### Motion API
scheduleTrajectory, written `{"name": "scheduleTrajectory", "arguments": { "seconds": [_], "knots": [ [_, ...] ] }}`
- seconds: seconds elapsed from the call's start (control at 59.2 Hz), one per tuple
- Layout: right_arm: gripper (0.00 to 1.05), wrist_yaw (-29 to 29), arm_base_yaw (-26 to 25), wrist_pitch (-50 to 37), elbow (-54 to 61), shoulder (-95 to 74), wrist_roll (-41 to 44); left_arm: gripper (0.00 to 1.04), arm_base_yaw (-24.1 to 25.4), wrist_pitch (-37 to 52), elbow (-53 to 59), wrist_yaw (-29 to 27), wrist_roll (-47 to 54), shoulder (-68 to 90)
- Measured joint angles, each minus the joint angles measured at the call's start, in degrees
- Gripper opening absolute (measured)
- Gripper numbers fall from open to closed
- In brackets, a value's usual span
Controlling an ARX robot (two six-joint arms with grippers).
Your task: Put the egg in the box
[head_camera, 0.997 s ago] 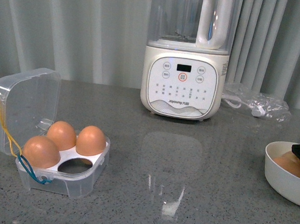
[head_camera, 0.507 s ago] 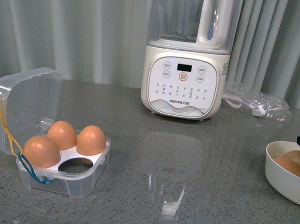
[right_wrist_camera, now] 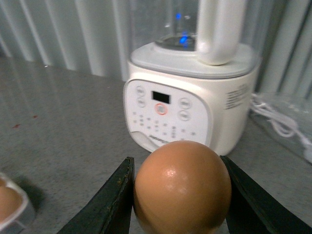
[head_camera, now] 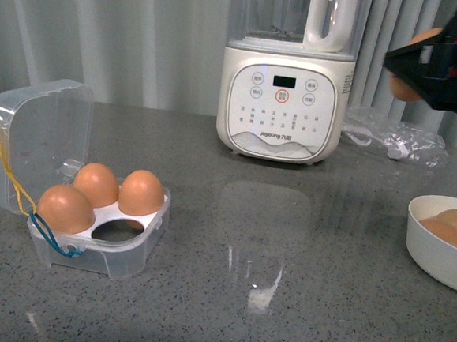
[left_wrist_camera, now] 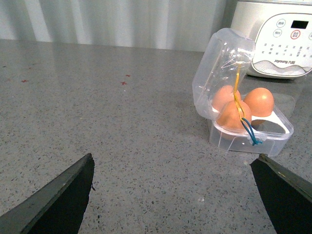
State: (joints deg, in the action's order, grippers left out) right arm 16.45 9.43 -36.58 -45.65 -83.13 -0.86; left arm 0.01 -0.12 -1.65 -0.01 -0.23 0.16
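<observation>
A grey speckled stone countertop (head_camera: 336, 306) fills the foreground. Pale pleated curtains (head_camera: 128, 36) hang along its back edge. A bright glare (head_camera: 262, 299) sits on the polished surface.

Left gripper (left_wrist_camera: 174, 158): only its two fingers (left_wrist_camera: 58, 204) are seen, from the left wrist camera.
Left finger colour: near-black, matte, with a faint grey sheen on the upper faces.
Left finger shape: flat, broad wedges, each narrowing to a blunt tip with straight edges.
Right gripper (head_camera: 418, 61): from the front, a black, blocky housing with hard angular edges and one long flat finger tapering to a point; finer detail is blurred.
Right finger pads (right_wrist_camera: 109, 204): up close, dark slabs with a slight green cast, with straight slanted inner edges and a paler line of light along each edge.
</observation>
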Motion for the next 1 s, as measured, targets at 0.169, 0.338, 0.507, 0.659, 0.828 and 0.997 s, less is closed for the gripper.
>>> {"name": "scheduleTrajectory", "arguments": {
  "seconds": [0.169,0.338,0.507,0.659,0.828,0.997],
  "knots": [
    [0.44,6.9,6.4,-0.8,-3.4,-6.7,-0.3,0.98,0.0,0.0,0.0,0.0,0.0,0.0],
    [0.44,14.2,11.0,-0.7,-5.1,-9.4,-0.3,0.98,0.0,0.0,0.0,0.0,0.0,0.0],
    [0.43,21.6,13.7,0.3,-6.6,-11.1,-0.5,0.98,0.0,0.0,0.0,0.0,0.0,0.0],
    [0.43,26.0,14.5,1.3,-7.6,-12.9,-0.3,0.98,0.0,0.0,0.0,0.0,0.0,0.0],
    [0.43,28.4,15.0,1.4,-9.6,-15.6,-0.1,0.98,0.0,0.0,0.0,0.0,0.0,0.0],
    [0.43,28.9,16.7,3.6,-12.5,-18.8,2.2,0.98,0.0,0.0,0.0,0.0,0.0,0.0]
  ]
}}
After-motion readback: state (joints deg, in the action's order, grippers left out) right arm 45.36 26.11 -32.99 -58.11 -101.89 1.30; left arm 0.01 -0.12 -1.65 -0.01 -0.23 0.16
